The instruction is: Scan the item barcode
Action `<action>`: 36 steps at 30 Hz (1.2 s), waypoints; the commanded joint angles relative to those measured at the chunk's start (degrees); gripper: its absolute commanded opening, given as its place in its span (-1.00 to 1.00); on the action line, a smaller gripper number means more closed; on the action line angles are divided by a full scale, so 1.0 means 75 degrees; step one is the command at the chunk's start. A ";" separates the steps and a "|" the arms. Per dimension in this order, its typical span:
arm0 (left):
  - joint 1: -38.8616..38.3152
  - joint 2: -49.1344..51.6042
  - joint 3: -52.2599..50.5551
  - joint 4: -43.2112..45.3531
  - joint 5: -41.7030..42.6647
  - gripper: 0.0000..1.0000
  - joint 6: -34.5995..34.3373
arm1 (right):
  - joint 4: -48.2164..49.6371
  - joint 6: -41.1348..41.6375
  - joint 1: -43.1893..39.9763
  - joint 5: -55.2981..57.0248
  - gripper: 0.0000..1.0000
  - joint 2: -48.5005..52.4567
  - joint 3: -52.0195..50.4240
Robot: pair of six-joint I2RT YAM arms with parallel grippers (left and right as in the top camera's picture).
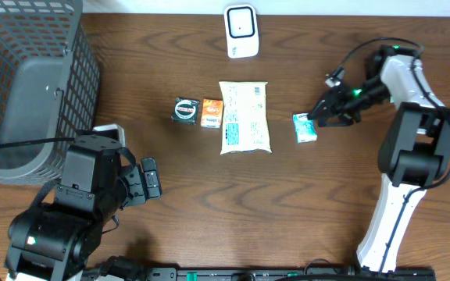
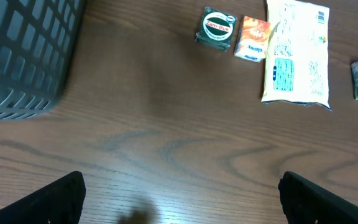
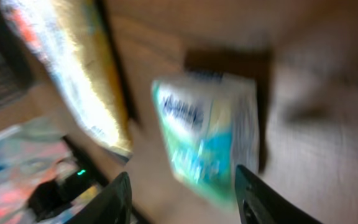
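My right gripper [image 3: 180,193] stands with its jaws apart, clamped on nothing. The pack [image 3: 207,140] lies flat on the table [image 1: 326,203] just ahead of them, right of the packet [image 1: 244,117], toward the right edge. I judge it light, soft and slick-wrapped, so I would pinch gently across its short sides. My left gripper [image 2: 182,196] hangs wide apart near the near-left corner.

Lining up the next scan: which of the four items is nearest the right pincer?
The small teal-and-white packet, rightmost in the row, beside the right pincer; the others lie further left.
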 commanded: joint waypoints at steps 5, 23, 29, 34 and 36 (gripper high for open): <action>0.0012 -0.0020 -0.0006 0.0003 -0.0012 0.96 0.0017 | 0.1282 0.1186 0.0490 0.1107 -0.04 -0.0102 -0.1058; 0.0012 -0.0020 -0.0006 0.0006 -0.0012 0.96 0.0017 | -0.2442 -0.4409 0.0344 -0.4342 -0.98 -0.0256 -0.0469; 0.0012 -0.0020 -0.0006 0.0003 -0.0012 0.95 0.0017 | -0.2442 -0.5415 0.0525 -0.4275 -0.98 -0.0854 -0.0469; 0.0012 -0.0020 -0.0006 0.0003 -0.0012 0.95 0.0017 | -0.2439 -0.6423 0.0650 -0.4567 -0.98 -0.1749 -0.0452; 0.0012 -0.0020 -0.0006 0.0003 -0.0012 0.95 0.0017 | -0.2439 -0.6569 0.0667 -0.4779 -0.98 -0.2084 -0.0431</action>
